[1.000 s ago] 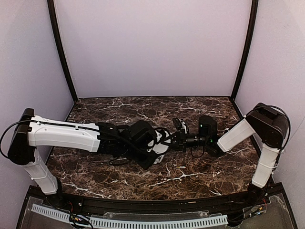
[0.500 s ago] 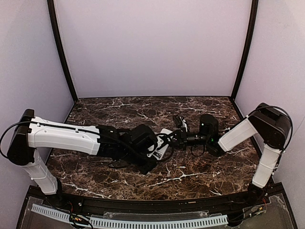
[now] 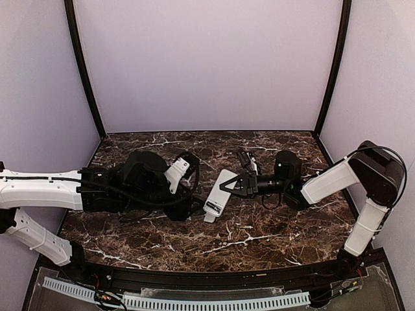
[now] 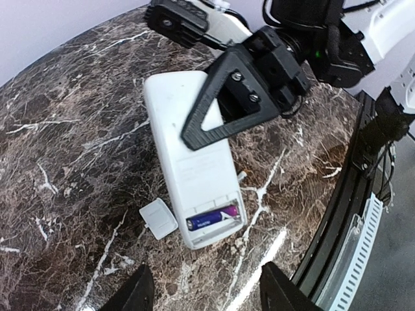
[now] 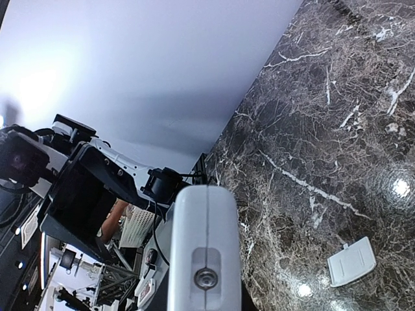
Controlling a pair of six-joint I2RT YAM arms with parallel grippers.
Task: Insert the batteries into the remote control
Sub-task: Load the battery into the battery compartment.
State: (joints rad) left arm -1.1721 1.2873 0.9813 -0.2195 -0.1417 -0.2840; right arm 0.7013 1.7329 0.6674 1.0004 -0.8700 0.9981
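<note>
Right claw [image 4: 192, 135]: clamped on remote control [image 4: 194, 175], far end.
Left claw [image 4: 207, 295]: spread, empty, nearer.
Open bay, one battery [image 4: 211, 219]: faces my left claw; long axis runs across its view.

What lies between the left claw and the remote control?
Left wrist view: only bare marble table between the left claw and the remote control; the small white cover sits off to one side.

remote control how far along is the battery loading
Done: cover off, lying beside the remote control; one battery seated in it. In hand: right end effector grips the remote; left end effector open, empty. To do: any second battery (none visible), then the cover.
</note>
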